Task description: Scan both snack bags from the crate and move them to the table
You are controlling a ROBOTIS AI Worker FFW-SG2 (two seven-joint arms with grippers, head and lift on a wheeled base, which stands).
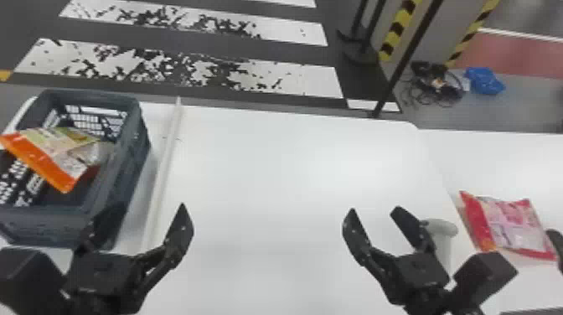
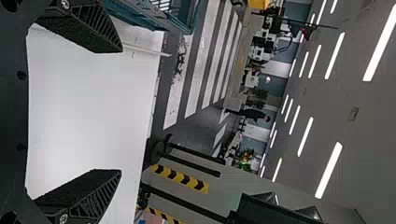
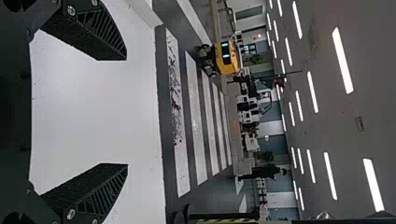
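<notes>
An orange-edged snack bag (image 1: 63,155) lies tilted in the dark grey crate (image 1: 113,184) at the left of the head view. On the white table (image 1: 268,167), at the far right, rests a red and pink snack bag (image 1: 509,226). My left gripper (image 1: 140,222) stands open just right of the crate's near corner, its left finger in front of the crate; the left wrist view shows the same gripper (image 2: 119,111) with nothing between its fingers. Left of the red bag, my right gripper (image 1: 375,211) is open and holds nothing; in the right wrist view that gripper (image 3: 126,112) has its fingers wide apart.
A grey-white upright scanner stand (image 1: 442,234) is close behind my right gripper's right finger. A thin white strip (image 1: 165,167) runs along the table beside the crate. Beyond the table's far edge stand black posts (image 1: 402,63) on the floor.
</notes>
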